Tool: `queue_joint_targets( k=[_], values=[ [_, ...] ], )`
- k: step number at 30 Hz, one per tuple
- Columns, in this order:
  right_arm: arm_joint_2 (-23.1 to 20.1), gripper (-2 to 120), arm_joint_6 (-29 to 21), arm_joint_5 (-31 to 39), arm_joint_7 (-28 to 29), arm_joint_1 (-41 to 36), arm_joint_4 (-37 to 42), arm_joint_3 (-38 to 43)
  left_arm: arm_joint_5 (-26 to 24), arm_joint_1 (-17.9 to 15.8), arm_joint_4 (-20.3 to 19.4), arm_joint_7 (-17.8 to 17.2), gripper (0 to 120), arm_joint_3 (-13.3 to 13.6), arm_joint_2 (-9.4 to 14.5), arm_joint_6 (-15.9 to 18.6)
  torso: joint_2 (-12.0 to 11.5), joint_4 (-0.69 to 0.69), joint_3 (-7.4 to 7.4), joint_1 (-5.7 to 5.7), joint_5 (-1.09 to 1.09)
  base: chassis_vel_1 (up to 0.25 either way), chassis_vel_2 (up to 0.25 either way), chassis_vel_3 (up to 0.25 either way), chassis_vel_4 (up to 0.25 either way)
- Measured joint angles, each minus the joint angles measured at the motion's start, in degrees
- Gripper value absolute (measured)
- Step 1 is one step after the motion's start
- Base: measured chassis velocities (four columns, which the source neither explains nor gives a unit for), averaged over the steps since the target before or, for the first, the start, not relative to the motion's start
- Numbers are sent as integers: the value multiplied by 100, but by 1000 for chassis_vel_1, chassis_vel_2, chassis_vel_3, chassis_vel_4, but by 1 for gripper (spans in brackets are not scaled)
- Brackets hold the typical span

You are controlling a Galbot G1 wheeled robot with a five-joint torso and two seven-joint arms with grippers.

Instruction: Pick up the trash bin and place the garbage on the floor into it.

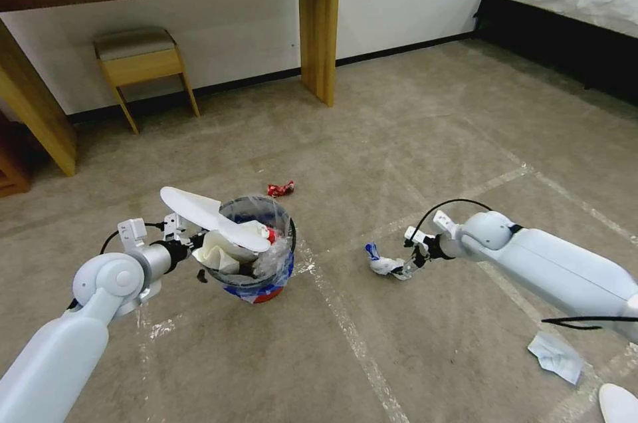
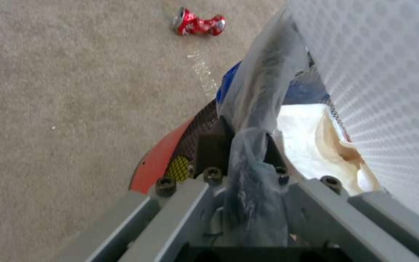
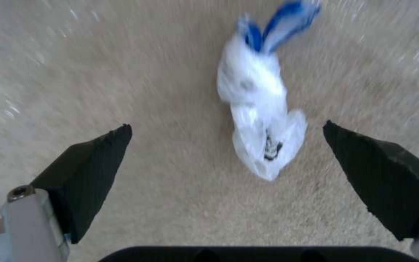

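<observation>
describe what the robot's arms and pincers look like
Both arms are smooth pale blue-white shells with rounded ball-like joints and looping black cables. The left pincer sits on a silver-grey wrist with bolted grey metal bars. The right pincer has black, wedge-shaped fingers.

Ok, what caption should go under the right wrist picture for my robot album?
Open right gripper hovers over a crumpled white-and-blue plastic wrapper on the beige carpet.

My arms are smooth pale-blue shells with round white elbow joints and silvery wrists, each looped by a thin black cable. My gripper frames are grey metal with dark hex screws, and the finger pads [image 3: 88,174] are black wedges.
</observation>
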Motion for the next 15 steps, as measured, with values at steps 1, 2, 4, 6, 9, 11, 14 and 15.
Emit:
queue_joint_targets(
  k=[1,2,4,6,9,11,14,15],
  values=[
    [109,100,107,-150,-12,-3,-268,-3,3,-51,38,27,1,24,-12,-2,0,-2,0,0,-1,0,0,0,0],
    [109,100,107,-150,-12,-3,-268,-3,3,-51,38,27,1,24,-12,-2,0,-2,0,0,-1,0,0,0,0],
    [287,100,334,-537,-77,-20,-691,27,8,-89,87,85,1,46,-24,-9,0,-8,-1,0,-3,0,0,0,0],
    [423,100,473,-756,-154,-28,-987,58,20,-89,120,109,1,47,-25,-7,0,-6,-1,0,-2,0,0,0,0],
    [598,100,563,-830,-175,-52,-1295,130,31,-89,156,128,1,44,-24,-12,1,-2,-1,0,-3,0,0,0,0],
    [691,100,589,-863,-175,-69,-1421,158,31,-93,171,136,1,44,-23,-12,0,-1,-1,0,-2,0,0,0,0],
    [827,100,600,-925,-162,-98,-1544,188,31,-115,204,142,1,46,-29,-13,0,-2,-1,0,-3,0,0,0,0],
    [879,100,600,-948,-151,-116,-1577,204,34,-120,221,151,1,50,-40,-15,0,-3,-1,0,-1,0,0,0,0]
  ],
)
